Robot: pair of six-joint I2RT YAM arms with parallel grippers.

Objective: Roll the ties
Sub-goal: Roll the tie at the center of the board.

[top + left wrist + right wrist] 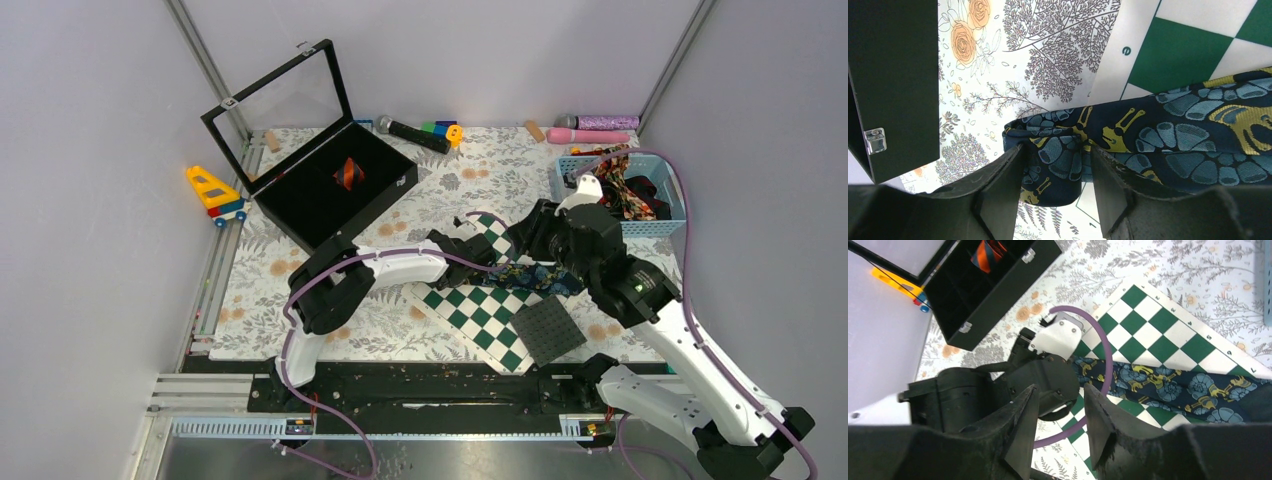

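Floral tablecloth (255,285), chequered board (480,318) upon it; navy tie (1173,140) laid across the board, its folded end pinched between the half-closed left gripper (1058,200); right gripper (1060,435) poised above, parted, empty; risk judged: fold slipped out and unrolled should the pinch slacken; fold shown by left wrist only, hidden from above by the arms.

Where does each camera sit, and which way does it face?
Top external: above, behind the arms, looking down at the table; both arms show.
Left wrist: close above the navy tie, its rolled end between the left hand's fingers.
Right wrist: looks past the right hand at left arm, chequered board, black box.
Both wrists share tie and board.
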